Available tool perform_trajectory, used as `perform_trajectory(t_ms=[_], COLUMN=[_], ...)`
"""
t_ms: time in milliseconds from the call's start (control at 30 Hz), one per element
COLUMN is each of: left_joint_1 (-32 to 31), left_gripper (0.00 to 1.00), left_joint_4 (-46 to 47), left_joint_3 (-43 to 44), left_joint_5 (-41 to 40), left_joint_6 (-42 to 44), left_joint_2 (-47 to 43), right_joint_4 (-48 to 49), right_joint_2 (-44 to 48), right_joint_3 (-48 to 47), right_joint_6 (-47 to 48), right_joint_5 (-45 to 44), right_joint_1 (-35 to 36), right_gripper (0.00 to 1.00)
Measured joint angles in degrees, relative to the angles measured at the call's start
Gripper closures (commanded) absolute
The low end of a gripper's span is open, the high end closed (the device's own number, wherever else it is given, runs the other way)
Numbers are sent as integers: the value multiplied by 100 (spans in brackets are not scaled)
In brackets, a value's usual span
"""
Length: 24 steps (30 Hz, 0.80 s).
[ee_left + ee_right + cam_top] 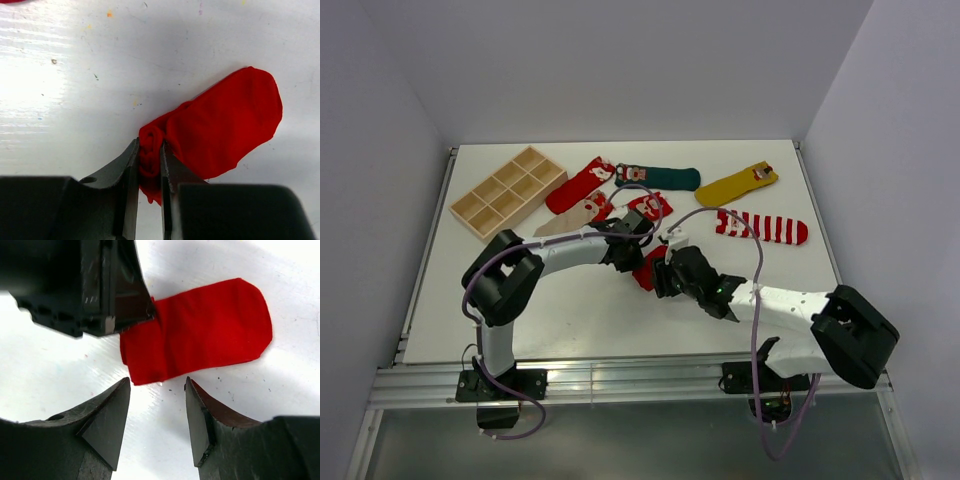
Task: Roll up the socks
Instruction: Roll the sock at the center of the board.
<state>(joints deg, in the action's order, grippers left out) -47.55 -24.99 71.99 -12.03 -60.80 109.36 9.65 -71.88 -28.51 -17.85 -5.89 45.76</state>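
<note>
Right gripper (157,383) sits just on the near side of the red sock (225,125), jaws spread, nothing between them. Left gripper (149,150) is clenched on that sock's rolled end. Beyond the sock lie the striped sock (762,227), the mustard sock (737,184) and the dark green sock (660,178).

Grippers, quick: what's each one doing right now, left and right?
Left gripper: closed on the rolled end of the red sock.
Right gripper: open, holding nothing, just beside that sock.

White table (570,325) between plain grey walls (620,60).
</note>
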Motion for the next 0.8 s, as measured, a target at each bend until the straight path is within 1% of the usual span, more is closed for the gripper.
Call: perform_trajectory(t_ms=[233,400,500,733,800], left_joint_1=[61,66,105,184,190], left_gripper=[100,100,100,100,100], left_joint_4=[-146,-184,-190,-192,-190], left_joint_3=[70,114,125,133,133], left_joint_5=[22,50,103,179,192], left_joint_6=[186,282,310,321,321], left_joint_2=[24,48,63,74,76], right_joint_4=[116,291,358,450,466], right_joint_2=[-463,-883,-1158,-1740,-1808], right_joint_3=[-175,-439,-584,-686,-686], right_joint_6=[459,708,793,828,822], right_joint_5=[-723,-1034,-1224,-1497,-1547], right_joint_1=[732,1073,1193,1224,1224], right_gripper=[44,44,45,45,47])
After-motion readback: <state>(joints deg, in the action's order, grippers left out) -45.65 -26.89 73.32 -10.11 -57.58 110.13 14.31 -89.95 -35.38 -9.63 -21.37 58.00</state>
